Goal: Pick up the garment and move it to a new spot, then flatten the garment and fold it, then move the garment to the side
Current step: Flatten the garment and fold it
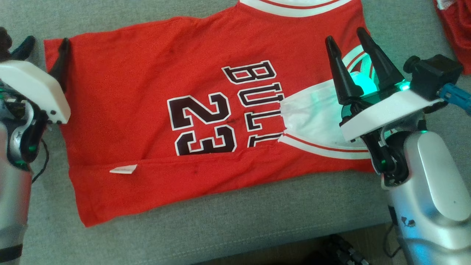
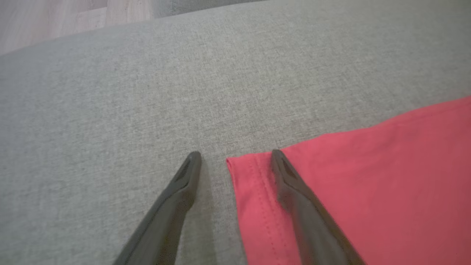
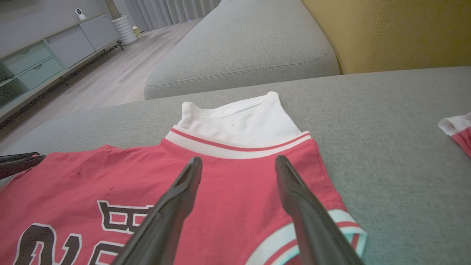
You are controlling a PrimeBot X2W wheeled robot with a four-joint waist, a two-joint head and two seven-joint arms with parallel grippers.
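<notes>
The red Bulls jersey (image 1: 147,92) lay on the grey sofa (image 1: 257,221), one side folded in. The left gripper (image 2: 235,159) by its hem and the right gripper (image 1: 346,40) over its collar were wide open and empty, probably ready for folding.

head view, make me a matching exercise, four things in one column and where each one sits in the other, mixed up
Things:
1. left gripper
2. right gripper
3. white tag
4. second red garment

Places:
a. top right corner of the head view, apart from the jersey
b. lying on the jersey's lower part in the head view
c. open, astride the jersey's hem corner
d. open, above the folded-in white sleeve

Pairs: 1-c, 2-d, 3-b, 4-a
</notes>
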